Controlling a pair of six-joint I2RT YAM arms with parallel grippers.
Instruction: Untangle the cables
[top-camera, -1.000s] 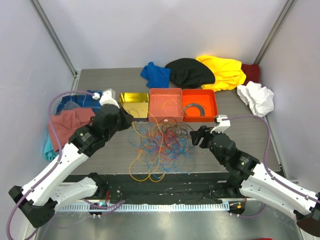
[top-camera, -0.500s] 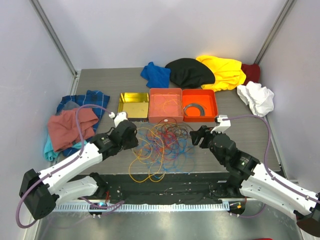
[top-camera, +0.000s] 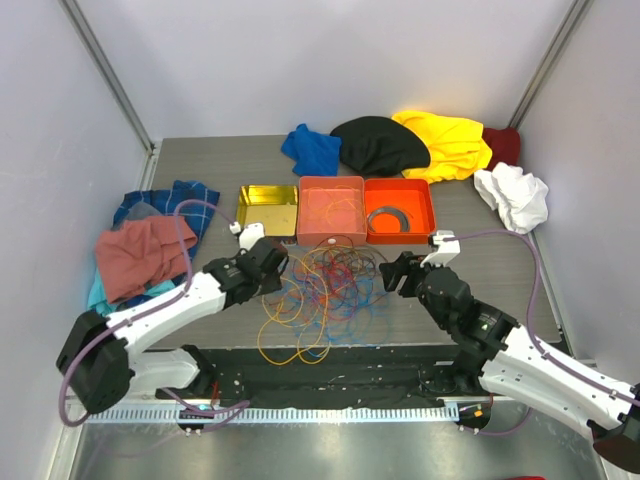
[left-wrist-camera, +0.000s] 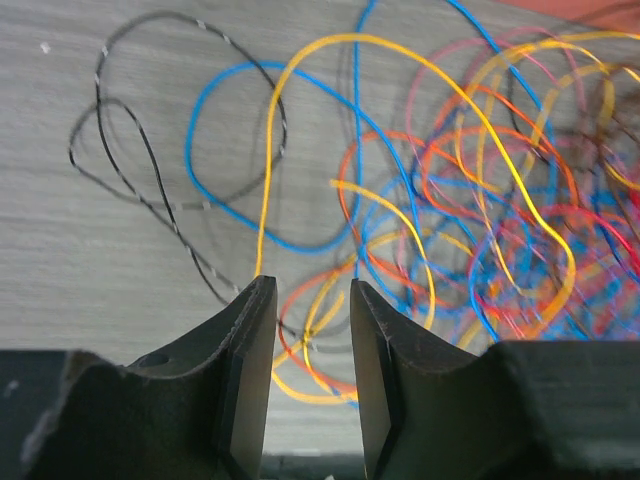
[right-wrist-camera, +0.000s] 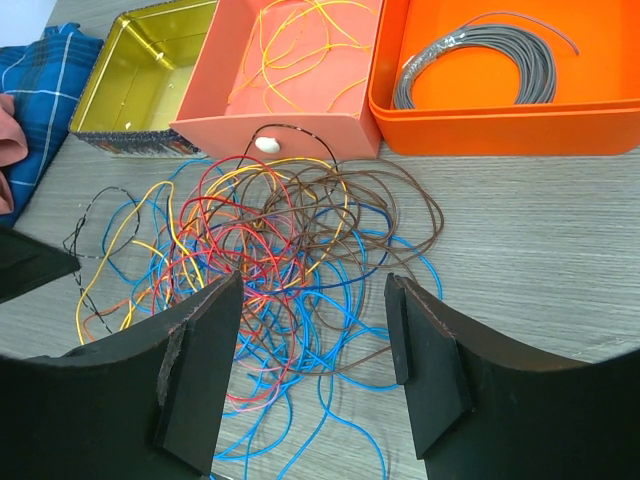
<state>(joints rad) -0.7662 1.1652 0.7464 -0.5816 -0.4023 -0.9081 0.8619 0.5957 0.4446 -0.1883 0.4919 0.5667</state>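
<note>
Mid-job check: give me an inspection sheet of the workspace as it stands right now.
Surface: grey wood-grain table, flat.
Job's things: cables in one multicoloured tangle at centre; a few strands in the salmon tray.
Clutter: gold tin, orange tray holding grey coil; clothes heaped left and back.
Grippers: left gripper open, low over tangle's left edge; right gripper open, at its right edge.
Cables: purple hoses looped along both arms.
Surroundings: plain white walls.

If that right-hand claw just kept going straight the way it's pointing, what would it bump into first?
Most likely the cables: the right gripper, jaws open, aims down at the near side of the tangle. The salmon tray lies beyond it, though depth is hard to judge from here.
</note>
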